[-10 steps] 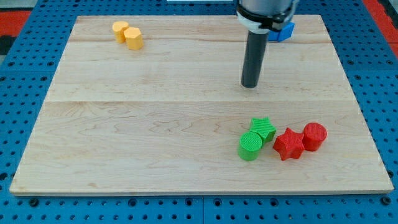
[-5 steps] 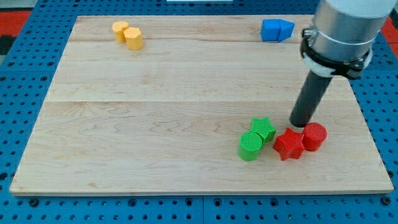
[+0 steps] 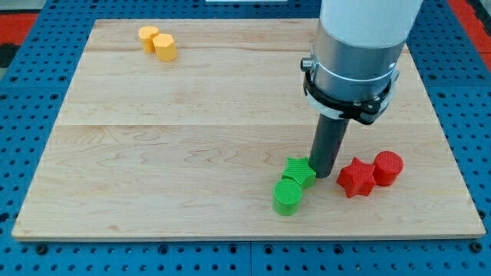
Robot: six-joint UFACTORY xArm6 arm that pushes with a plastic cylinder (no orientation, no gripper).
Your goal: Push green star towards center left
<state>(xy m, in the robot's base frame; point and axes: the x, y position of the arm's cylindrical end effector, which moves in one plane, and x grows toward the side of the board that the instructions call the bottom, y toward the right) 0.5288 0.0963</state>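
Observation:
The green star (image 3: 298,171) lies on the wooden board (image 3: 192,153) right of the middle, toward the view's bottom. My tip (image 3: 324,174) stands against the star's right side. A green cylinder (image 3: 288,196) touches the star at its lower left. A red star (image 3: 356,177) lies to the right of my tip, apart from it, with a red cylinder (image 3: 387,168) against its right side.
Two yellow blocks (image 3: 158,41) sit together at the board's top left. The arm's wide grey body (image 3: 357,46) covers the board's top right, and the blue blocks there are hidden behind it.
My tip swung from the board's upper middle down to the red star, then left between the stars. The green star and green cylinder have slid left and slightly down.

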